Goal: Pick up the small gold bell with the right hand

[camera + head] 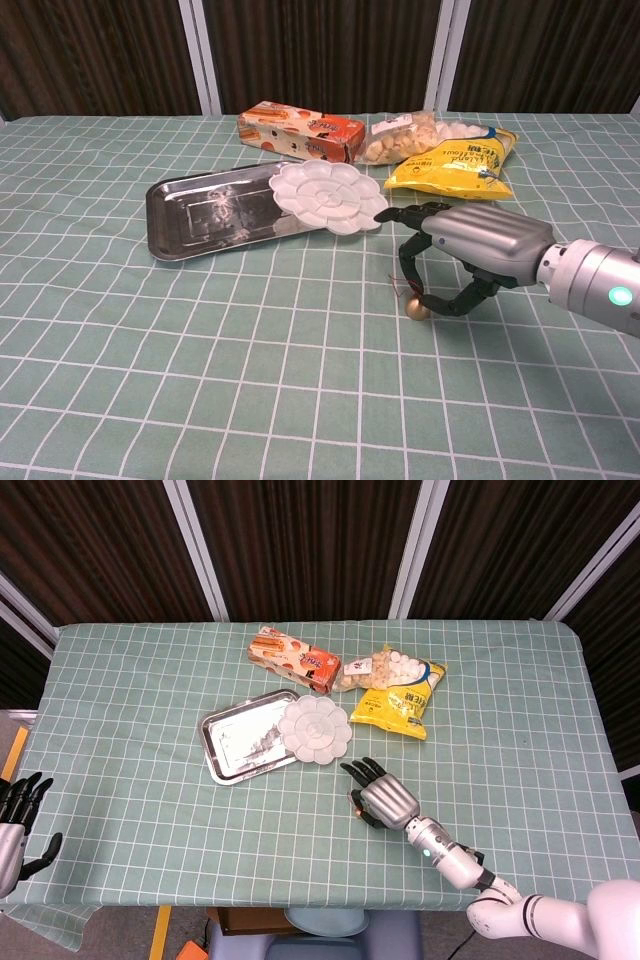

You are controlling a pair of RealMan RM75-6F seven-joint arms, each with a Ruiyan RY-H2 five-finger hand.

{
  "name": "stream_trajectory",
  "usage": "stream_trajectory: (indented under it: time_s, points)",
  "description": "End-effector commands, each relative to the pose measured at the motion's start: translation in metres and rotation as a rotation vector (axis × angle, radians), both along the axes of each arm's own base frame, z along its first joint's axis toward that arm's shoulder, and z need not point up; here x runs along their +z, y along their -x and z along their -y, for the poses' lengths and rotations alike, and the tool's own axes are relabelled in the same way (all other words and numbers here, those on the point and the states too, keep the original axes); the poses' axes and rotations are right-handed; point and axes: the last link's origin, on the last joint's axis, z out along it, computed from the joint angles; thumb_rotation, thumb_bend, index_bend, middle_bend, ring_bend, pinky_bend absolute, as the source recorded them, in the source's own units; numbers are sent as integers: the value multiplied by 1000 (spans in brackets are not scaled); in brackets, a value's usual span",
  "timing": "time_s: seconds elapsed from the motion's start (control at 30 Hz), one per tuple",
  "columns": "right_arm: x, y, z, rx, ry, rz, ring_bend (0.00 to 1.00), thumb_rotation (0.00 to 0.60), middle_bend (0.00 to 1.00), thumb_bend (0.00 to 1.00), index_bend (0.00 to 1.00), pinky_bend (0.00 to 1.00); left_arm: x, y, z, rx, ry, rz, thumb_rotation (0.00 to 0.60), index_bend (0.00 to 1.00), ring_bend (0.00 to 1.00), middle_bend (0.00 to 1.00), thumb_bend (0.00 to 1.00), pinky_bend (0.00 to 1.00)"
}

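Lower centre of the chest view: small gold bell [415, 310] on the desk [200, 400], just below the white palette dish [328, 197].
Right robot hand [455, 265]: fingers curled round the bell, thumb touching; grip not yet sure.
Left robot hand [18, 815]: spread, holds nothing.
Handling: light, hard, smooth; likely rolls.
Hold: pinch the cord at the bell's top.

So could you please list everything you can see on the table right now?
small gold bell: one, gold, near table centre, on the cloth under the right hand
metal tray: one, silver, left of centre
palette dish: one, white, overlapping tray's right end
snack box: one, orange, behind the tray
yellow bag: one, yellow, right of box
clear bag: one, pale snacks, behind yellow bag
tablecloth: one, green checked
right hand: fingers curled around bell
left hand: far left table edge, holds nothing
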Motion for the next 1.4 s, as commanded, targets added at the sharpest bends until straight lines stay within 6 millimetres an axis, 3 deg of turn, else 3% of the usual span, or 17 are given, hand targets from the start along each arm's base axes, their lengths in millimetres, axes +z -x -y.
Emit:
stream_trajectory:
  time_s: [0.03, 0.4, 0.63, 0.83, 0.9, 1.07, 1.17, 1.3, 1.4]
  points:
    - [0, 0, 0, 2, 3, -3, 0, 600, 138, 504, 730, 0, 0, 0, 0, -1, -2, 0, 600, 0, 0, 0, 409, 47]
    - [11, -6, 2, 13, 36, 50, 0, 600, 160, 551, 797, 0, 2, 0, 1, -7, -4, 4, 600, 0, 0, 0, 410, 47]
    - [15, -44, 19, 8, 16, 133, 0, 600, 171, 560, 801, 0, 1, 1, -1, -9, -6, -15, 600, 0, 0, 0, 410, 47]
    - [51, -3, 2, -12, 81, 52, 0, 600, 181, 565, 809, 0, 0, -2, 4, -12, -2, -19, 600, 0, 0, 0, 410, 47]
    - [50, -10, 4, -36, 54, 87, 0, 600, 186, 565, 812, 0, -1, -2, 4, -8, 5, -17, 600, 0, 0, 0, 410, 47]
    - [26, -47, 21, -31, -7, 146, 0, 600, 186, 573, 812, 0, -1, -3, 2, -18, -3, -21, 600, 0, 0, 0, 409, 47]
    - [25, -41, 21, -34, 3, 115, 0, 600, 186, 577, 812, 0, 1, -2, 3, -9, -6, -22, 600, 0, 0, 0, 410, 47]
    - [47, -12, 7, -43, 46, 61, 0, 600, 190, 577, 812, 0, 2, 1, 5, 4, -1, -21, 600, 0, 0, 0, 411, 47]
    - [44, -19, 6, -53, 22, 98, 0, 600, 192, 577, 812, 0, 3, 1, 7, 11, -7, -21, 600, 0, 0, 0, 411, 47]
